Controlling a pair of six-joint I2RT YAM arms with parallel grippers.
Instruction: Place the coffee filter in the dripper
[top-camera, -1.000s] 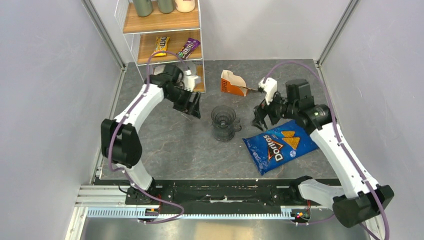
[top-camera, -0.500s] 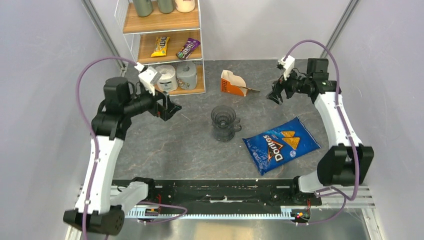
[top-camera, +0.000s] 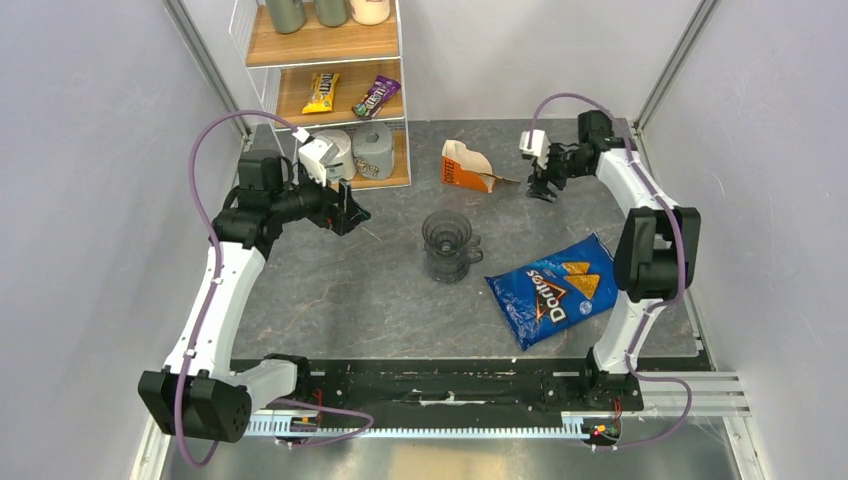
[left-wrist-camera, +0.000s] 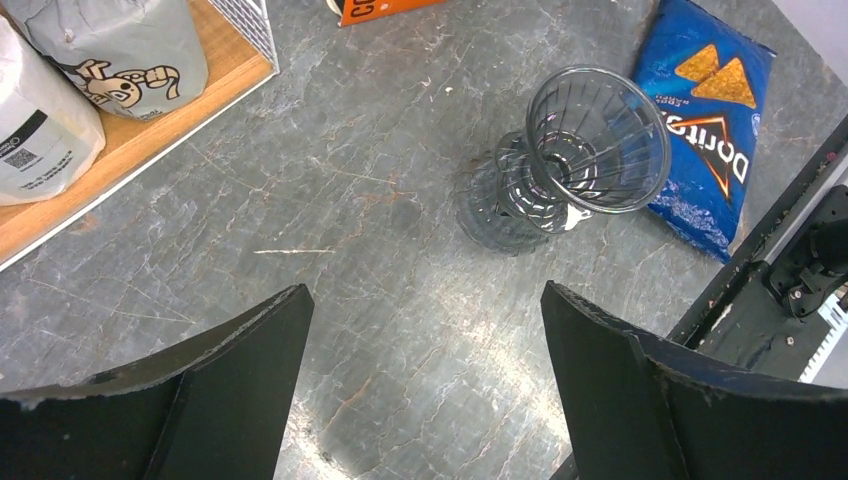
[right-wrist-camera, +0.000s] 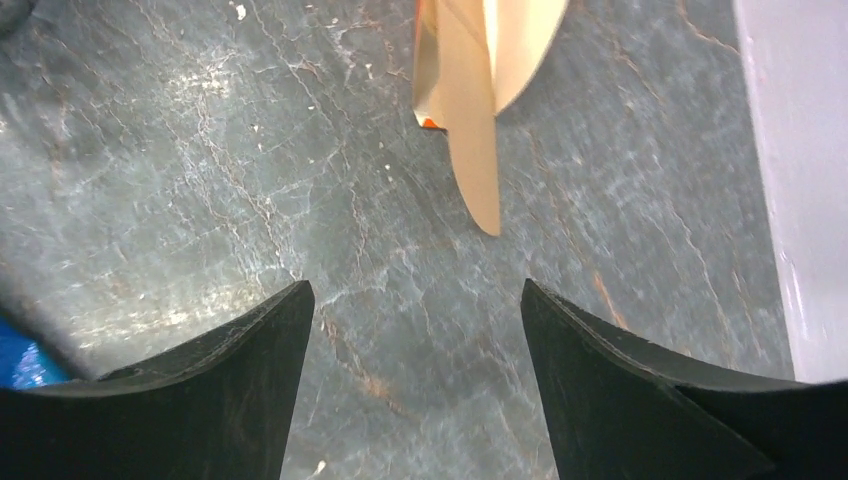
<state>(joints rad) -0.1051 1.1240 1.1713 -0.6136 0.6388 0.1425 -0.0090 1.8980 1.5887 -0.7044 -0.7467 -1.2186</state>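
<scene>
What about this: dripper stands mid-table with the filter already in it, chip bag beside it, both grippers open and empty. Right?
Wrong on the filter. The dripper is empty: the left wrist view looks into its bare ribbed cone. The filter pokes out of the packet at the back. The rest holds: chip bag beside it, left gripper and right gripper open and empty.

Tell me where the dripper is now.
In the top view the dripper stands mid-table, left of the Doritos bag, with the filter packet behind it.
</scene>
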